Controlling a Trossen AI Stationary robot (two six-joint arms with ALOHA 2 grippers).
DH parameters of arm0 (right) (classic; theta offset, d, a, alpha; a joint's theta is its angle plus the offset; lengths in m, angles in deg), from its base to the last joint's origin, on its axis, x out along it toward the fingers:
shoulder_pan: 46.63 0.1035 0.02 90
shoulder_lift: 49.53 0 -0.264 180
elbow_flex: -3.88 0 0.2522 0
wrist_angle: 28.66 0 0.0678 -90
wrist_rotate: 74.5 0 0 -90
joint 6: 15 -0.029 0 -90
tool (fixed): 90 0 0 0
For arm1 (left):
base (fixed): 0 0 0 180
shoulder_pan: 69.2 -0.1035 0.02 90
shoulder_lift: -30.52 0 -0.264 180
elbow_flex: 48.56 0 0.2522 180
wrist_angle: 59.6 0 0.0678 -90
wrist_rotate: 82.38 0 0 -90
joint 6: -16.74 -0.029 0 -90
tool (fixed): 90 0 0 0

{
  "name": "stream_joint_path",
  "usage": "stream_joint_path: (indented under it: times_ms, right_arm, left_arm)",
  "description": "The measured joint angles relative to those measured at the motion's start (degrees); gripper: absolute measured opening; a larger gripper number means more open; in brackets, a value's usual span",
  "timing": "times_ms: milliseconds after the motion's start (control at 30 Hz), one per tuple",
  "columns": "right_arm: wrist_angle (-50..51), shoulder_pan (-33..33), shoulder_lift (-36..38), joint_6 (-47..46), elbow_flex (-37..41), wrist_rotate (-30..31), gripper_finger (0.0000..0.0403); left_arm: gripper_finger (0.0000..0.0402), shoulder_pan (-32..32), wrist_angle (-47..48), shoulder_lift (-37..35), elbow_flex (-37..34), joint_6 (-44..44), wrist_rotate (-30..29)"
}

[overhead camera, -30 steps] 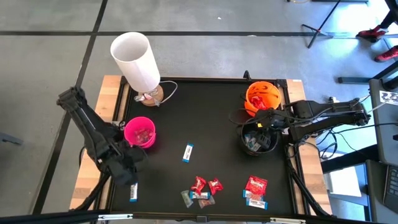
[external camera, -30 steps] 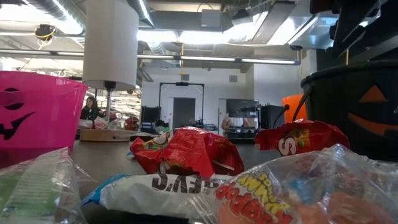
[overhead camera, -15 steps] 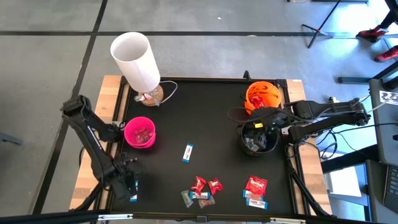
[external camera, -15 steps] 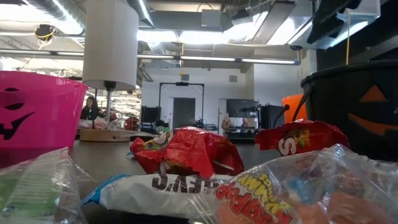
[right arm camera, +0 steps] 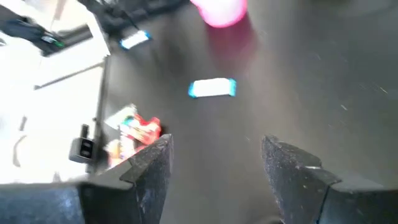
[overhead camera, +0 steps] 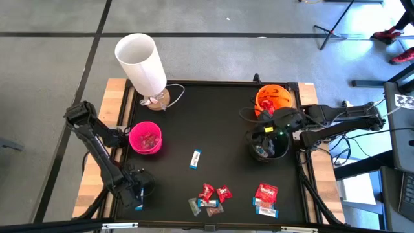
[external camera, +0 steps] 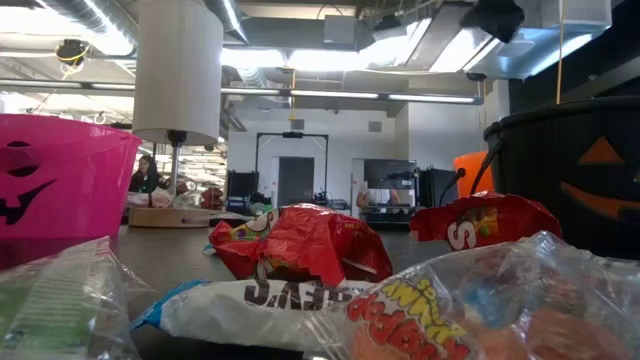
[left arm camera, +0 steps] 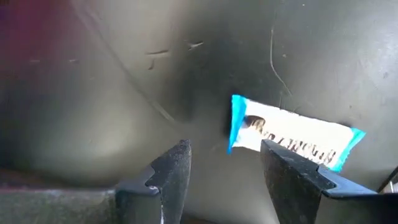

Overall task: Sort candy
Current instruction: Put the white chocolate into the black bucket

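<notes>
- My left hand (overhead camera: 137,194) has come down to the near left corner of the worktop (overhead camera: 213,116), lower and closer to the blue-and-white candy (left arm camera: 292,134) than a second ago; its fingers (left arm camera: 171,171) stand open, with the candy just beyond the tips and not gripped.
- My right hand (overhead camera: 275,126) is open and empty. It has shifted a little (barely) toward the orange bowl (overhead camera: 273,98) and now hovers over the far rim of the black bowl (overhead camera: 268,147).
- The pink bowl (overhead camera: 145,137) sits at the left with a few red sweets inside, unchanged.
- A lone blue-and-white sweet (overhead camera: 195,158) lies mid-worktop, as before.
- The red cluster (overhead camera: 210,197) and the red-and-white pair (overhead camera: 266,197) lie along the near edge, unmoved.
- The white lamp (overhead camera: 142,63) stands at the far left corner.
</notes>
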State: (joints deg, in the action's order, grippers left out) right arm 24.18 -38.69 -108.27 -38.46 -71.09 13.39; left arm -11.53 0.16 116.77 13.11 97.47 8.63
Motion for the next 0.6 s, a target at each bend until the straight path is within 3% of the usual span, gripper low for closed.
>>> stream_joint_path:
  times_ms: [333, 467, 600]
  right_arm:
    - [-4.07, 0.00, -0.02, 1.32, 0.00, -2.01, 0.0241]
    - [-4.10, -0.02, -0.01, 1.32, 0.00, -2.01, 0.0241]
    - [-4.49, -0.02, -0.02, 1.29, 0.00, -2.01, 0.0241]
  left_arm:
    - [0.0177, 0.00, -10.98, -0.34, -7.40, 0.21, -0.17]
    - [0.0146, 0.00, -11.49, -0.33, -7.88, -0.08, -0.15]
    - [0.0090, 0.04, -11.97, -0.31, -7.90, -0.42, -0.67]
